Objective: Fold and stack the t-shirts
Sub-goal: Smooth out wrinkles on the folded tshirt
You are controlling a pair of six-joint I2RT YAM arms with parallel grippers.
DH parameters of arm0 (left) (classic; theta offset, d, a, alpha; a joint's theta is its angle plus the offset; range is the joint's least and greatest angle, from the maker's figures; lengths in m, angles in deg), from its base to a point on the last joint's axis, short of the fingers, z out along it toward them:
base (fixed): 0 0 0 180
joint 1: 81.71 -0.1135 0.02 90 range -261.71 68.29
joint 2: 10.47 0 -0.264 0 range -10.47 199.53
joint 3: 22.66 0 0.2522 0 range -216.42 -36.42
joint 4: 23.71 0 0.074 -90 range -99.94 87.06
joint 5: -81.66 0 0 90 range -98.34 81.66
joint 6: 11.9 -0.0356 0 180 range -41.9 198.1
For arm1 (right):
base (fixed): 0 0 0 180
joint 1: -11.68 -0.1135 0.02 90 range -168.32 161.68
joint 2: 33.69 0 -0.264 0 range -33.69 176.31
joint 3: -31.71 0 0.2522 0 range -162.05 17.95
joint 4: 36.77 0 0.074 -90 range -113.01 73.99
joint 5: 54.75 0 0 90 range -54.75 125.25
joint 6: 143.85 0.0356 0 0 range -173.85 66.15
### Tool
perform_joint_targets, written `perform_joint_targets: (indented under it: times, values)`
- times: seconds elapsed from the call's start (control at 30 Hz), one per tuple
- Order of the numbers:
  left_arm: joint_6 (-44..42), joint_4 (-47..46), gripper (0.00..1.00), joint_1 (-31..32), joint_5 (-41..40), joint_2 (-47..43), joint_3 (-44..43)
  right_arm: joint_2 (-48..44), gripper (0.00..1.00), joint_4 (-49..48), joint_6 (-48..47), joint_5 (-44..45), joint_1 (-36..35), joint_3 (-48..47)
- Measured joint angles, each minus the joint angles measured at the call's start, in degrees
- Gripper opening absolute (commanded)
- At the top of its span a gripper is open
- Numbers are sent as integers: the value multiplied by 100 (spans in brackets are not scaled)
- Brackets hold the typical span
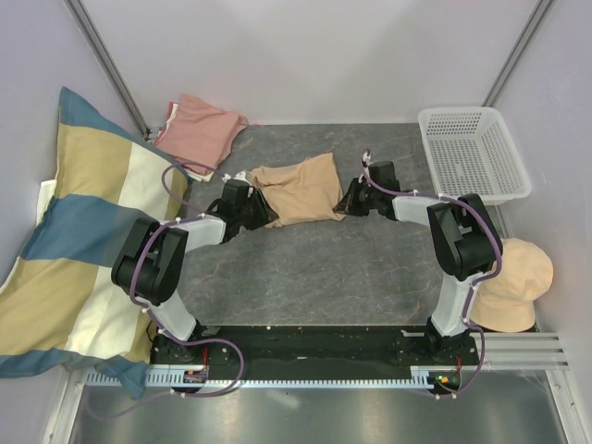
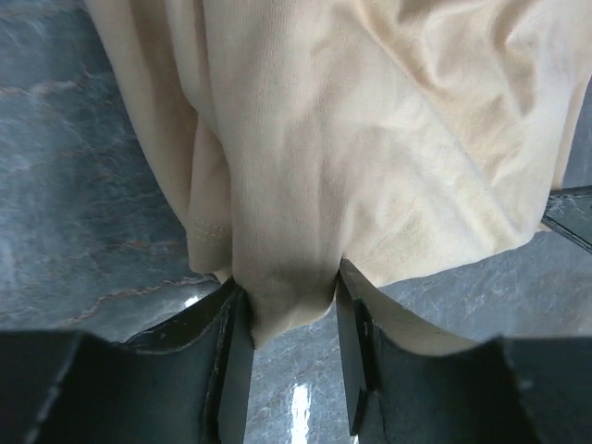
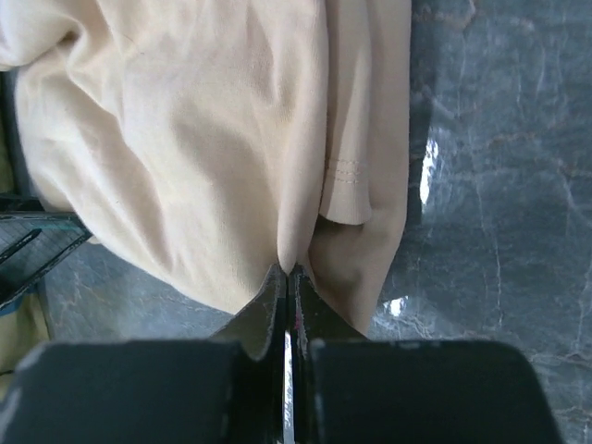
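The tan t-shirt [image 1: 298, 190] is a soft, plain peach-beige tee, rumpled into a loose bundle with deep folds, and a double-stitched hem shows in both wrist views. It lies in the middle of the grey marbled counter [image 1: 305, 268], its long axis running left to right between the two arms, with the right end a little farther back. The left tool [image 1: 242, 205] grips its left end, with a thick wad of cloth pinched between the fingers [image 2: 236, 351]. The right tool [image 1: 356, 197] is clamped tight on a thin fold at the right end. The pink t-shirt [image 1: 199, 129], plain salmon and folded, sits at the far left corner, beside the striped pillow [image 1: 83, 231], well apart from the tan one
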Motion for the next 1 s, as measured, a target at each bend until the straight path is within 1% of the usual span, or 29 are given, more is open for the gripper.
perform_joint_targets:
  times: [0.13, 0.37, 0.6, 0.77, 0.8, 0.87, 0.9, 0.93, 0.97, 1.0]
  values:
    - [11, -114, 43, 131, 76, -20, 245, -278, 0, 192, 2, 221, -120, 372]
    - [20, -107, 42, 656, 190, -654, 942, -1775, 0, 990, 264, 861, -518, 1502]
    - [149, 286, 42, 1303, 195, -1742, 1803, -3305, 0, 1919, 901, 1646, -1311, 2452]
    - [457, 820, 43, 1895, 168, -2771, 2387, -4511, 1, 2802, 1469, 2098, -1718, 2922]
    - [531, 942, 44, 1989, 153, -2970, 2476, -4708, 6, 2975, 1561, 2173, -1777, 2953]
    - [673, 1200, 51, 2127, 127, -3364, 2640, -5040, 23, 3272, 1731, 2297, -1891, 2983]
    - [719, 1300, 54, 2166, 107, -3515, 2688, -5163, 44, 3386, 1810, 2337, -1921, 2983]
    - [787, 1427, 59, 2197, 79, -3685, 2739, -5294, 51, 3499, 1871, 2389, -1961, 2990]
    - [835, 1530, 61, 2214, 26, -3832, 2776, -5423, 63, 3624, 1906, 2424, -1978, 2990]
    - [883, 1652, 63, 2216, -15, -3945, 2787, -5519, 67, 3711, 1989, 2465, -1991, 2990]
